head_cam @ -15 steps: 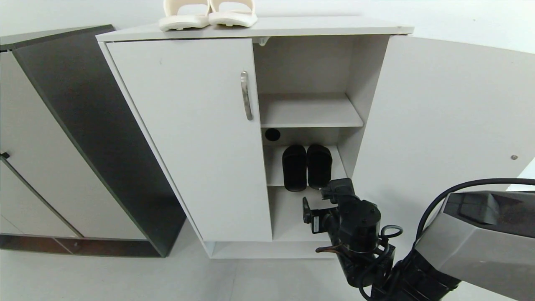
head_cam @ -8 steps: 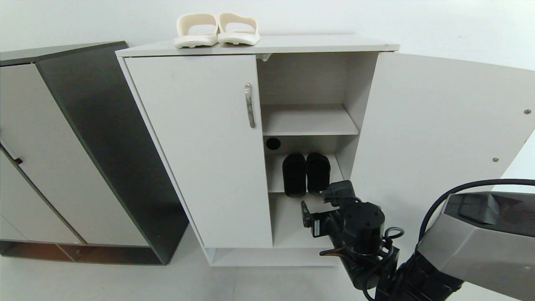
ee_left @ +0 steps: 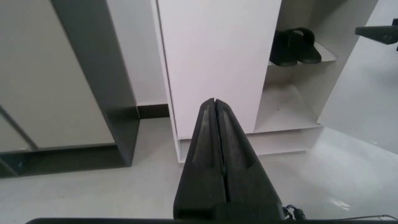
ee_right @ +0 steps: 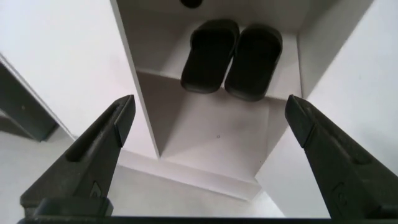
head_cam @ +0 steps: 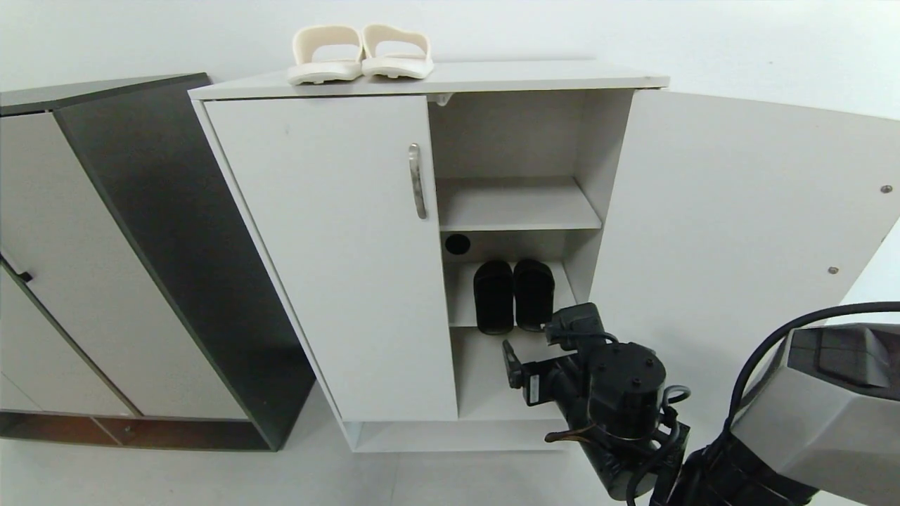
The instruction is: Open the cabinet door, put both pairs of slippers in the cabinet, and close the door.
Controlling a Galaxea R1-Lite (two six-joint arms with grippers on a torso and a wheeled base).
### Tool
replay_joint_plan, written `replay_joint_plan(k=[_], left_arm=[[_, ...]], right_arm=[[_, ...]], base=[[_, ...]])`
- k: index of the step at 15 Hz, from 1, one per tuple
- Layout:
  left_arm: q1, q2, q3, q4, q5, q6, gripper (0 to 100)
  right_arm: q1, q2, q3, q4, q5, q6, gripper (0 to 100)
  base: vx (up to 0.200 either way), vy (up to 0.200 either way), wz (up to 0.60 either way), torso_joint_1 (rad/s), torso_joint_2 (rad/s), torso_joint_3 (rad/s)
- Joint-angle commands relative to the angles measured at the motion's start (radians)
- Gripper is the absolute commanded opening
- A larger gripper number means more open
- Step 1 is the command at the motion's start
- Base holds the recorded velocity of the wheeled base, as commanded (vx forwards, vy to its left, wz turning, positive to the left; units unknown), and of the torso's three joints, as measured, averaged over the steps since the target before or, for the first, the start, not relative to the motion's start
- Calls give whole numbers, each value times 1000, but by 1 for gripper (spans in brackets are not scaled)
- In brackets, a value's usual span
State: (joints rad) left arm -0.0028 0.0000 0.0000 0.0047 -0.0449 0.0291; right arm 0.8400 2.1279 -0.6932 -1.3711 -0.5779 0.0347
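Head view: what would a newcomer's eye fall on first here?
The white cabinet with its right door standing wide open, and the black slippers side by side on the second shelf down. Next, the cream slippers on the cabinet's top, on its left half. The right claw, open, hangs low before the open half, just below the black pair.
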Motion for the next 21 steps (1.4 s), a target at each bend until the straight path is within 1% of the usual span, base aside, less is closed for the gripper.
replay_joint_plan(k=[1,10,13,16,21], left_arm=[[0,2,0,0,0,0,0],[0,2,0,0,0,0,0],[0,2,0,0,0,0,0],[0,2,0,0,2,0,0],[0,2,0,0,0,0,0]], right_arm=[[4,-2,8,1,0,-2,100],[7,-11,37,-2,0,-2,100],[7,-11,38,-23,0,-9,100],[7,-14,57,-31,-2,-13,100],[5,-13,84,-89,10,-48,100]], base=[[0,200,0,-2,-2,2],[0,200,0,5,4,6],[0,200,0,-1,5,-4],[0,0,0,0,0,0],[0,0,0,0,0,0]])
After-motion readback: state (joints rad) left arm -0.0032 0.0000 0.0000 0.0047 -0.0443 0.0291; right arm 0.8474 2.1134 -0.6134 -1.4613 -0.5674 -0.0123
